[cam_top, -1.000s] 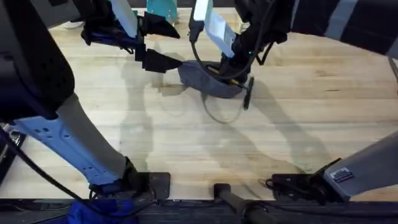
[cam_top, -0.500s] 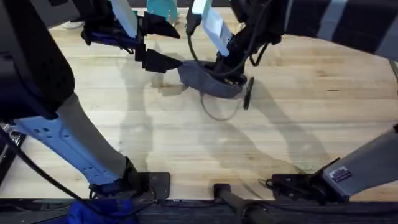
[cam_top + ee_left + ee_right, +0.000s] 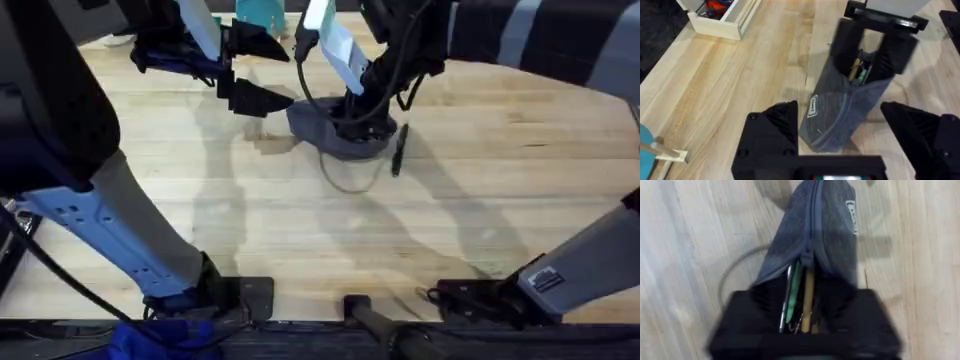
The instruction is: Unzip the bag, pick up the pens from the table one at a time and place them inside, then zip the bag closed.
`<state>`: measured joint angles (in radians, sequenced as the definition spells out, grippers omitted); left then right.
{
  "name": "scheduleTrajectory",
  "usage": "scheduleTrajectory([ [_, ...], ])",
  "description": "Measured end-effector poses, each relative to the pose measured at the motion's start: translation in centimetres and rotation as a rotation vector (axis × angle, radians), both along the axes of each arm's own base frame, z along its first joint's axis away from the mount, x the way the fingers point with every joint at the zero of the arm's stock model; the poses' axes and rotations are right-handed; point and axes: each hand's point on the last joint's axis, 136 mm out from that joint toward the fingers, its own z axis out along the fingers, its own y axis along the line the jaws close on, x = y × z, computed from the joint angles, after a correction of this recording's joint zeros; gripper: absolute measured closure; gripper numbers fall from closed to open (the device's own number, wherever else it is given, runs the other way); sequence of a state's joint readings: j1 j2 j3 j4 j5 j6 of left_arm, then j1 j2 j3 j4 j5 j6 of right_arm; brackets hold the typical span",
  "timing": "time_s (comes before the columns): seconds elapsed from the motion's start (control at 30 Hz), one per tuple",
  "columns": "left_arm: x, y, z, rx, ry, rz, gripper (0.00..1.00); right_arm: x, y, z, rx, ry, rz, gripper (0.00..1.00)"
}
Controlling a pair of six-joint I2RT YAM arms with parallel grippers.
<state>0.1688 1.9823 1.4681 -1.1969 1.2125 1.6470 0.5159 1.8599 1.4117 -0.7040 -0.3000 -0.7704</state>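
Observation:
The blue-grey bag [image 3: 325,132] lies on the table [image 3: 500,190] with its zipper partly undone. In the right wrist view the bag [image 3: 832,235] gapes at its near end, where a green pen [image 3: 795,292] and a yellow pen [image 3: 808,295] stick out. My right gripper [image 3: 365,118] stands open, a finger on each side of that open end; it also shows in the left wrist view [image 3: 871,47]. Open as well, my left gripper [image 3: 280,78] hangs in the air to the left of the bag. A dark pen [image 3: 398,150] lies on the wood beside the bag.
The thin shadow of my right gripper's cable loops from the bag toward the front. A light wooden box [image 3: 722,20] stands at the back, right of the middle, and a teal object [image 3: 260,12] sits at the far edge. Bare wood stretches to the right and front.
My right gripper has slid left and down over the bag's open end. The bag's opening has spread a little wider. The left gripper and the dark pen have stayed put.

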Motion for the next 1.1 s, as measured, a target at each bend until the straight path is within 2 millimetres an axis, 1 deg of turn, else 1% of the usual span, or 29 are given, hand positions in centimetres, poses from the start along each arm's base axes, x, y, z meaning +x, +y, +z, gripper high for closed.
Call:
scheduleTrajectory([
  [0.1,0.0,0.0,0.0,0.0,0.0,0.0,0.006,-0.1,0.0,0.0,-0.001,0.003,-0.001,0.12],
  [0.13,0.0,0.0,0.0,0.0,0.0,0.0,0.006,-0.1,0.0,0.0,-0.001,0.003,0.0,0.038],
  [0.17,0.0,0.0,0.0,0.0,0.0,0.0,0.007,-0.1,0.0,0.0,-0.001,0.003,-0.001,0.013],
  [0.53,0.0,0.0,0.0,0.0,0.0,0.0,0.007,-0.1,-0.1,0.0,-0.002,0.008,-0.004,0.005],
  [0.63,0.0,0.0,0.0,0.0,0.0,0.0,0.007,-0.1,-0.1,0.3,0.002,0.001,-0.006,0.005],
  [0.73,0.0,0.0,0.0,0.0,0.0,0.0,0.007,0.1,-0.3,2.1,0.026,-0.032,-0.026,0.005],
  [0.87,0.0,0.0,0.0,0.0,0.0,0.0,0.006,0.6,-1.3,6.6,0.097,-0.094,-0.116,0.005],
  [0.97,0.0,0.0,0.0,0.0,0.0,0.0,0.007,1.0,-2.6,9.3,0.138,-0.121,-0.221,0.005],
  [1.03,0.0,0.0,0.0,0.0,0.0,0.0,0.007,1.2,-3.7,10.4,0.141,-0.126,-0.308,0.005],
  [1.1,0.0,0.0,0.0,0.0,0.0,0.0,0.007,1.1,-4.7,10.9,0.128,-0.121,-0.385,0.004],
])
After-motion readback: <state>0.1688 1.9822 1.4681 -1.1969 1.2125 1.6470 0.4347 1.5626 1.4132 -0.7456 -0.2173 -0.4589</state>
